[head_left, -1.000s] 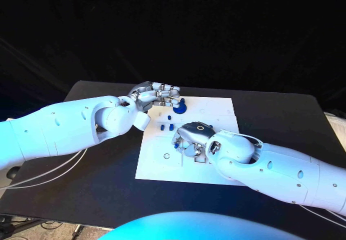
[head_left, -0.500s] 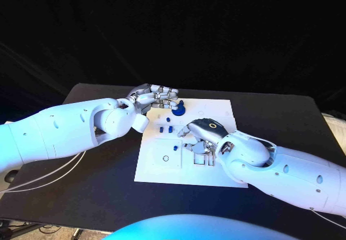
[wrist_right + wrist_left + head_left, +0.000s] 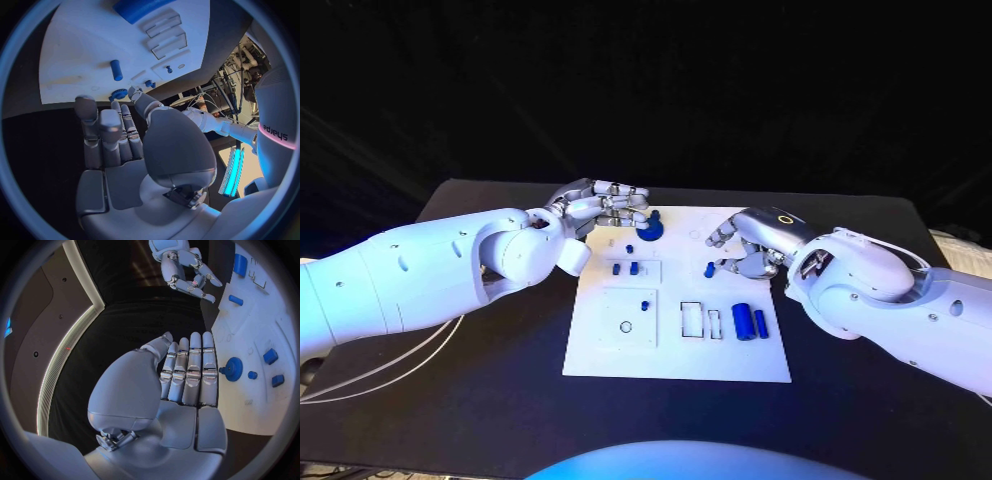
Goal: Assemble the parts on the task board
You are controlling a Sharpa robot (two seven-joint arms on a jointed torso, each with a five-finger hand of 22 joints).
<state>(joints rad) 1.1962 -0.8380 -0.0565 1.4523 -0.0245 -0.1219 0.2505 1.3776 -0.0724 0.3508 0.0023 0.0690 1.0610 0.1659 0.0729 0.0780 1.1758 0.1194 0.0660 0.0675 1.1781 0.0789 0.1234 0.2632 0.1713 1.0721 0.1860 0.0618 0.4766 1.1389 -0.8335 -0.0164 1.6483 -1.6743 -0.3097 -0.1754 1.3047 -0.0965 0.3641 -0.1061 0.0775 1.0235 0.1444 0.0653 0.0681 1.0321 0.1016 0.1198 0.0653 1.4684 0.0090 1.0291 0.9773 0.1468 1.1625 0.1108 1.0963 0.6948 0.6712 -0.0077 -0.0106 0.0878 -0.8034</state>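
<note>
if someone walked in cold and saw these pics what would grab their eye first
Probably the white task board in the middle of the black table, with small blue parts scattered on it. Next, the two silver hands at its far end: the left hand at the far left corner, next to a round blue part, and the right hand over the board's right edge, above a loose blue peg.

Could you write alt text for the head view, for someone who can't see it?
Two white robot arms reach over a white task board on a black table, with small blue parts on the board. The left hand is at a round blue part near the board's far edge; the right hand hangs over the board's right side, near a small blue peg.
</note>
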